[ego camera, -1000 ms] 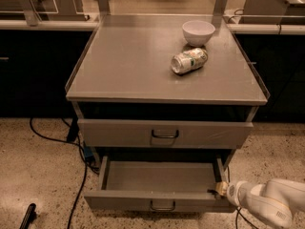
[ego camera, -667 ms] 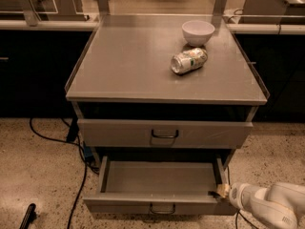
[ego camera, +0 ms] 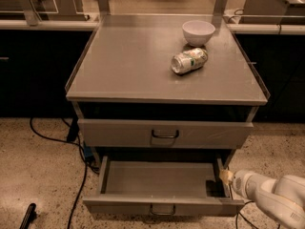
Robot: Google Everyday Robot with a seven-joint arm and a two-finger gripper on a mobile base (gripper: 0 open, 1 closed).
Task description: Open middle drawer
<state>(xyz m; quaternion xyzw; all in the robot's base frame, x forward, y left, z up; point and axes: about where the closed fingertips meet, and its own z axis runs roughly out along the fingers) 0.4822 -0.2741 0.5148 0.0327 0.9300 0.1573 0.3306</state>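
Middle drawer [ego camera: 119,206] farther out, gripper [ego camera: 226,177] at right

The gripper [ego camera: 226,177] is at the right front corner of the open middle drawer [ego camera: 157,184], but only its pale tip shows, and the white arm [ego camera: 274,197] behind it is cut by the right and bottom edges. A dark patch [ego camera: 213,188] inside the drawer near the tip may be shadow or an object; I cannot tell. The gap [ego camera: 162,111] under the worktop [ego camera: 133,61] is too dark to see into. The print on the can [ego camera: 189,60] is too blurred to read. A black object [ego camera: 27,216] on the floor is cut by the bottom edge.
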